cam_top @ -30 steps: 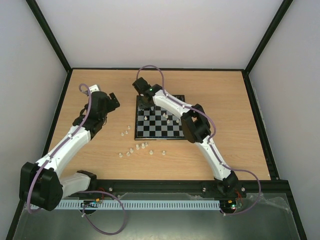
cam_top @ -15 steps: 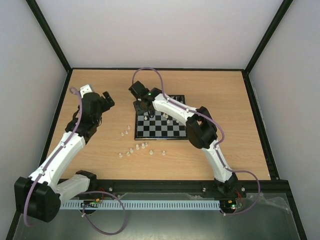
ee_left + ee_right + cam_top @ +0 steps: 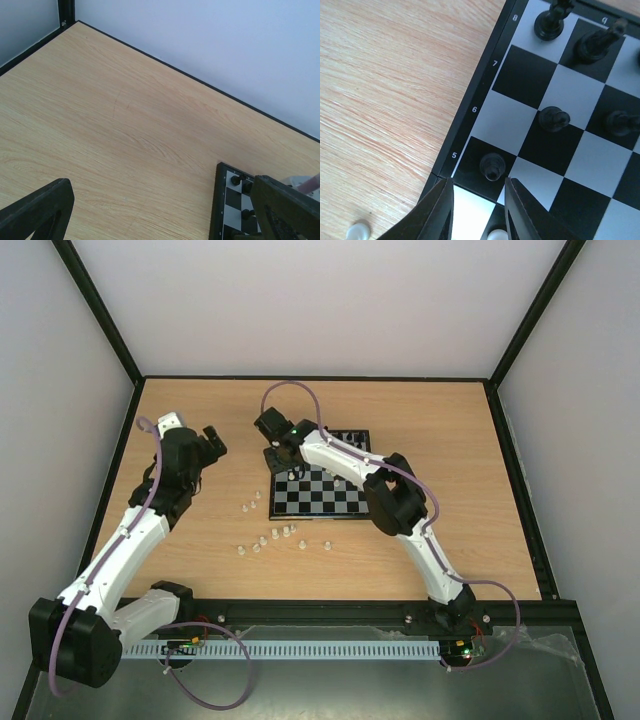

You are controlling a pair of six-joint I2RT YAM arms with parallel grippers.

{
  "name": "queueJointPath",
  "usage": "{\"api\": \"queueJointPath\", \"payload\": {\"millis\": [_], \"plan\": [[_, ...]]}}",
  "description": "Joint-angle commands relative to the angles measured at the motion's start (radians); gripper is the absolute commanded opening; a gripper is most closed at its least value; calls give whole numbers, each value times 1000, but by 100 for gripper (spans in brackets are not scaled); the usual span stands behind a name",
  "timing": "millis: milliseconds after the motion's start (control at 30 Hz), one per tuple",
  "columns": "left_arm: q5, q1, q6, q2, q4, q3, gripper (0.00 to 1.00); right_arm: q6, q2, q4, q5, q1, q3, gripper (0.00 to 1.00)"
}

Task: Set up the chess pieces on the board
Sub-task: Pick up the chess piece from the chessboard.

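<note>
Board (image 3: 525, 75) | left edge under right fingers (image 3: 437, 215) | whitish chess piece (image 3: 495, 235) between them

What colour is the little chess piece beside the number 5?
The piece is black; right wrist view shows it best.

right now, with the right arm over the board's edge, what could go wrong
The right jaws hang over the edge of the board, with a black pawn just ahead of their tips; a forward nudge could tip it. A whitish piece shows between them, and whether it is gripped cannot be told, so it might land off its square.
</note>
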Motion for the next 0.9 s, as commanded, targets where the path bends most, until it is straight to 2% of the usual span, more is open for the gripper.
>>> {"api": "queueJointPath", "payload": {"millis": [0, 433, 533, 867], "plan": [[8, 10, -4, -14, -8, -13, 100, 0, 45, -56, -3, 6, 46, 28], [16, 22, 0, -11, 4, -23, 99, -6, 109, -85, 65, 7, 131, 19], [18, 25, 0, -9, 9, -26, 100, -9, 121, -83, 70, 5, 147, 14], [20, 29, 4, 2, 19, -28, 99, -14, 144, -72, 80, -30, 201, 11]]}}
